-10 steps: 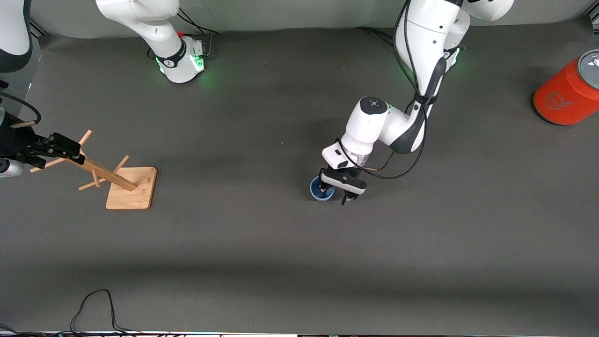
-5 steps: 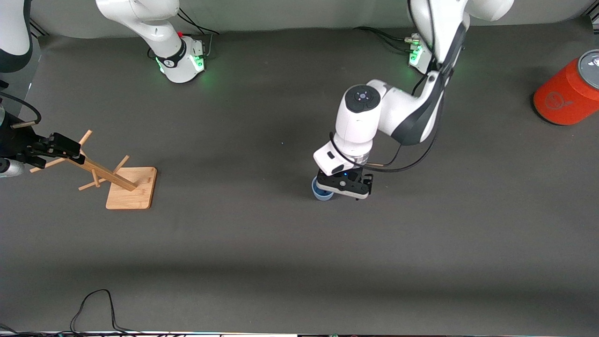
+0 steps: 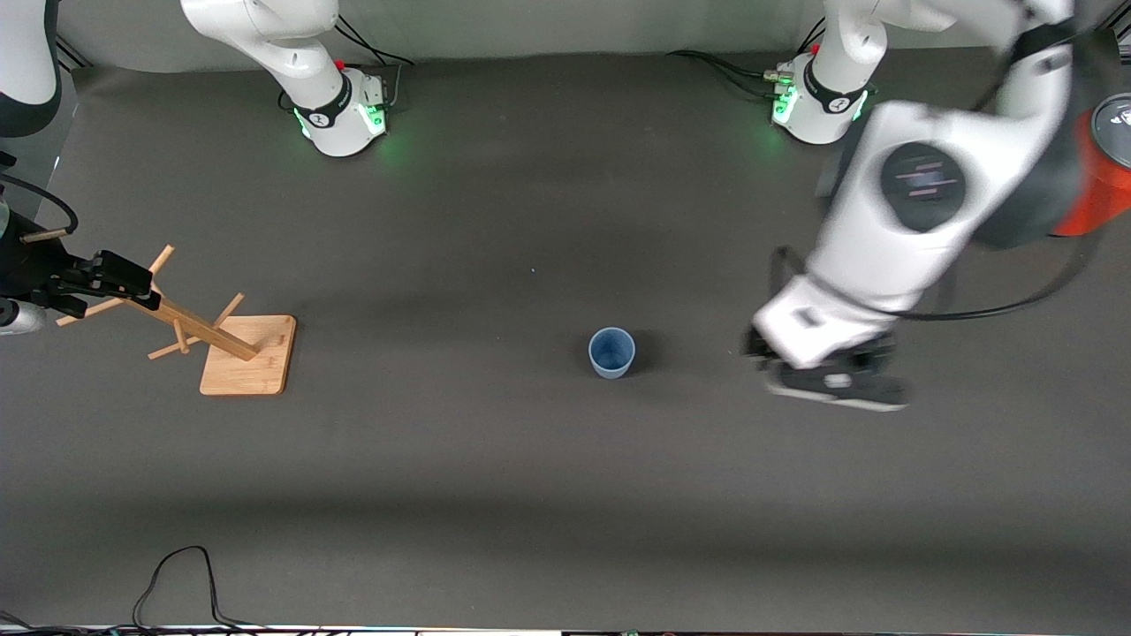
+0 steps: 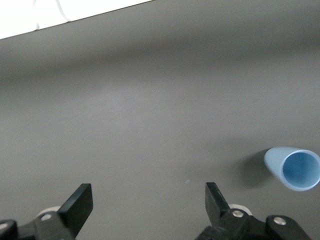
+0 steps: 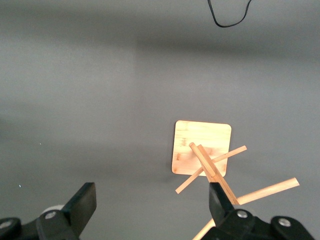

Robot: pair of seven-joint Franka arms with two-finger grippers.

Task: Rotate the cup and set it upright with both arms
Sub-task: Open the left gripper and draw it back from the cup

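The pale-blue cup point(image 3: 611, 352) stands upright on the dark mat near the table's middle, its open mouth up, with nothing touching it. It also shows in the left wrist view point(image 4: 295, 167). My left gripper point(image 3: 831, 384) is up over bare mat, apart from the cup toward the left arm's end. In its wrist view it point(image 4: 147, 197) is open and empty. My right gripper point(image 3: 132, 281) waits in the air over the wooden rack point(image 3: 221, 340). In its wrist view it point(image 5: 151, 200) is open and empty, with the rack point(image 5: 202, 150) below it.
A large orange-red cylinder with a grey top point(image 3: 1100, 190) stands at the left arm's end, partly hidden by the left arm. A black cable point(image 3: 177, 574) lies near the mat's edge nearest the front camera.
My left gripper has let go of the cup, risen and swung away toward the left arm's end. The cup stays standing upright. The right arm has not moved.
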